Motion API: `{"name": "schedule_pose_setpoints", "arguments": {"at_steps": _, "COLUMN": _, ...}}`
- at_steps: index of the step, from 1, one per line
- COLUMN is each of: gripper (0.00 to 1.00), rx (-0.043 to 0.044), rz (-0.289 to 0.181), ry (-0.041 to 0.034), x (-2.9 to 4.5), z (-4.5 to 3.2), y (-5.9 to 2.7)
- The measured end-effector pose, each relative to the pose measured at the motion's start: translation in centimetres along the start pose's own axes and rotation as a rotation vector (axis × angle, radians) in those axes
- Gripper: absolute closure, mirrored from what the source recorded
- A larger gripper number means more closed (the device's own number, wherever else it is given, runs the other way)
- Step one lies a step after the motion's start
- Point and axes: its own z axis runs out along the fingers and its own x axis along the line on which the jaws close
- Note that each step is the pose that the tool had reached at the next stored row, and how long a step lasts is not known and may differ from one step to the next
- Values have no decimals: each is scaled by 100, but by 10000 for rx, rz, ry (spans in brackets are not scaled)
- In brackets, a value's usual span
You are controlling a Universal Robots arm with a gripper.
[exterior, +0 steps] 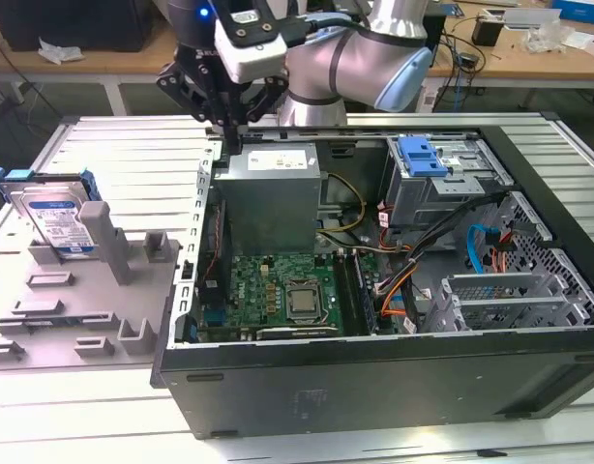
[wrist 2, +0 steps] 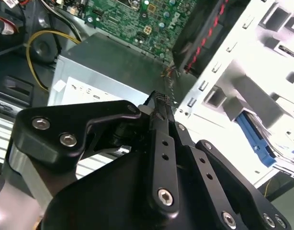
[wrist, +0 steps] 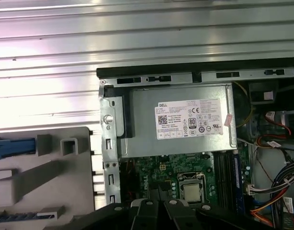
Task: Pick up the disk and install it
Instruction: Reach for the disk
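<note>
The disk (exterior: 53, 218), a silver drive with a white-and-blue label in a blue carrier frame, stands on edge in a grey fixture (exterior: 103, 290) at the exterior view's left. Its blue frame (wrist: 8, 146) shows in both wrist views (wrist 2: 254, 139). My gripper (exterior: 229, 130) hangs above the open computer case's (exterior: 374, 377) back corner, over the edge by the power supply (exterior: 270, 188), well apart from the disk. The black fingers (wrist 2: 161, 110) are pressed together with nothing between them; the fingers (wrist: 156, 211) point down at the power supply's corner by the case edge.
Inside the case are the motherboard (exterior: 282, 295), loose cables (exterior: 413, 271) and a grey drive cage (exterior: 447, 188) with a blue latch (exterior: 421, 155). The case and fixture sit on a ribbed metal table (exterior: 133, 145). Benches with clutter stand behind.
</note>
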Motion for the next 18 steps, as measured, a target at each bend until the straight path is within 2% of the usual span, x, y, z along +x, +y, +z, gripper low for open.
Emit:
{"name": "schedule_pose_setpoints", "arguments": {"at_steps": 10, "gripper": 89, "rx": 1, "rz": 0, "ry": 1, "x": 379, "z": -5, "y": 89}}
{"name": "schedule_pose_setpoints", "arguments": {"at_steps": 11, "gripper": 89, "rx": 1, "rz": 1, "ry": 1, "x": 475, "z": -7, "y": 106}}
{"name": "schedule_pose_setpoints", "arguments": {"at_steps": 12, "gripper": 89, "rx": 0, "rz": 1, "ry": 0, "x": 538, "z": -7, "y": 117}}
{"name": "schedule_pose_setpoints", "arguments": {"at_steps": 18, "gripper": 89, "rx": 0, "rz": 2, "ry": 0, "x": 870, "z": -11, "y": 179}}
